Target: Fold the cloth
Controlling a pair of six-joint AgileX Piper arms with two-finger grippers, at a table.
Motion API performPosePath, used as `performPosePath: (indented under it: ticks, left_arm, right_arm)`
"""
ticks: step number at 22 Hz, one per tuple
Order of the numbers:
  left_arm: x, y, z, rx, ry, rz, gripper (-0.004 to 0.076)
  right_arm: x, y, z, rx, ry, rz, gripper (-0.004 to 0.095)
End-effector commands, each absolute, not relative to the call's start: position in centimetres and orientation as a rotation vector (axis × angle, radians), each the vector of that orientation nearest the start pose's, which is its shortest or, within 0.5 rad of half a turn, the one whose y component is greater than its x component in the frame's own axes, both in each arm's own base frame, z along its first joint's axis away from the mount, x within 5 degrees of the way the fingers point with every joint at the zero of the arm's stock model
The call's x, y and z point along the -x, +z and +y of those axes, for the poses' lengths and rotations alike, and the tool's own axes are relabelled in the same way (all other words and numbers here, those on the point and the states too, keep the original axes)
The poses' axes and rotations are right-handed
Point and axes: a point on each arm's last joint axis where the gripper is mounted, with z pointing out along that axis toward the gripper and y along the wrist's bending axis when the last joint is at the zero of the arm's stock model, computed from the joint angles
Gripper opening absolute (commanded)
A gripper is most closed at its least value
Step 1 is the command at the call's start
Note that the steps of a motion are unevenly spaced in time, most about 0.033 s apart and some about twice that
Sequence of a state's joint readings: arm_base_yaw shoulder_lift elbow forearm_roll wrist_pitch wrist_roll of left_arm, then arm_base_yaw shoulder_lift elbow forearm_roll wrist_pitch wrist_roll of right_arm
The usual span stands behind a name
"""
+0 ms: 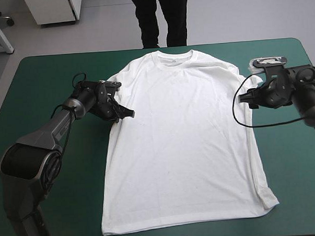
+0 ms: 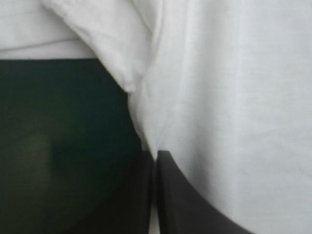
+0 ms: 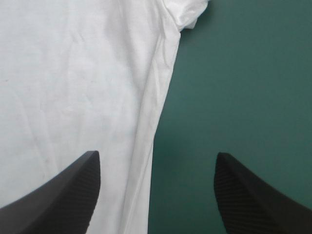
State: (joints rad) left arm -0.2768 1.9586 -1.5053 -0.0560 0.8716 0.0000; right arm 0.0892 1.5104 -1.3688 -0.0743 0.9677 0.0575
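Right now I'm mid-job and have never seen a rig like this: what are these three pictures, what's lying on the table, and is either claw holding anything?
This is a two-armed robot at a table with a teal-green cover. The high view looks down from behind it; the other two pictures come from cameras on each wrist, looking along that arm's claw. A white T-shirt lies spread flat, collar toward the far edge. The left claw is shut, its black fingers meeting with a sliver of cloth between them, at the shirt's side edge just below the sleeve. The right claw is open, holding nothing; its fingers straddle the shirt's opposite side edge.
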Motion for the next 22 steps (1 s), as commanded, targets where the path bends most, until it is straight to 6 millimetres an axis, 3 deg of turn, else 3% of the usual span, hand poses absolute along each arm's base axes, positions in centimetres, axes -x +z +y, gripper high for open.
performPosePath:
  ticks: [1,6,12,15,22]
  left_arm:
    - [-39.7,23.4,-11.7,-0.345,-0.141,2.743,-0.0009]
    - [-39.6,23.4,-11.7,-0.346,-0.142,2.754,-0.0009]
    - [-39.6,23.4,-11.6,-0.349,-0.136,2.754,-0.0009]
    - [-39.5,23.3,-11.6,-0.349,-0.136,2.757,-0.0009]
    - [-39.5,23.3,-11.6,-0.350,-0.135,2.761,-0.0009]
  right_arm:
    - [-34.6,34.7,2.4,0.080,-0.059,2.507,0.0631]
    - [-39.2,30.6,2.0,0.039,-0.071,2.632,0.0631]
    - [-41.1,26.8,1.2,-0.013,-0.045,2.695,0.0622]
    - [-41.9,24.4,0.9,-0.031,-0.036,2.743,0.0507]
    - [-42.6,21.5,1.0,-0.046,-0.019,2.820,0.0229]
